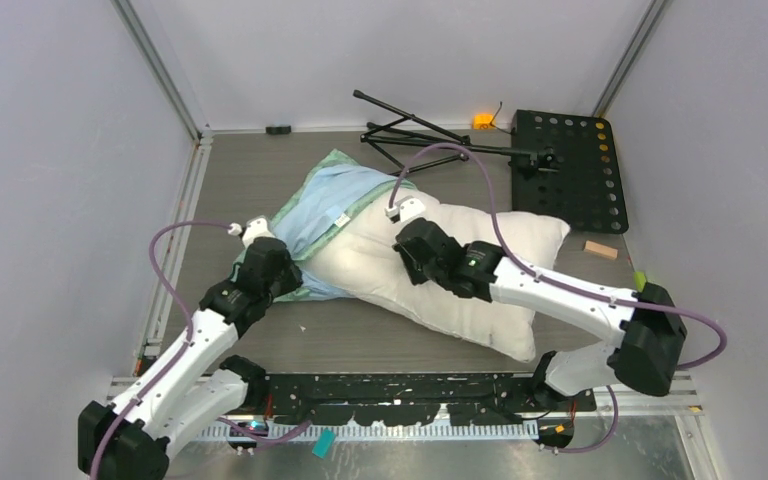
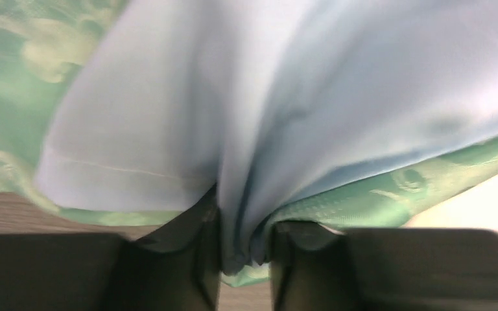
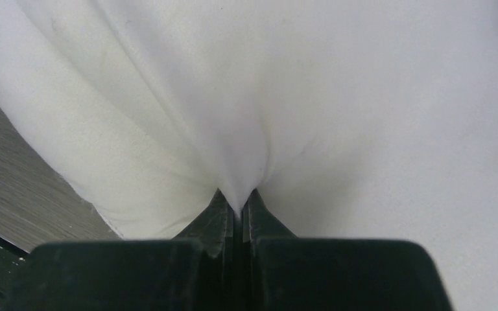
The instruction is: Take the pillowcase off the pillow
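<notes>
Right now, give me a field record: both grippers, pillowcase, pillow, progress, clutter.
left gripper: shut on a fold of the pillowcase
right gripper: shut on a pinch of the pillow
pillowcase: bunched at the pillow's far-left end, blue face up, green edge showing
pillow: lying diagonally, mostly bare
progress: case mostly off; cannot tell whether the pillow's end is inside it
clutter: black stand at the far edge, perforated board far right
</notes>
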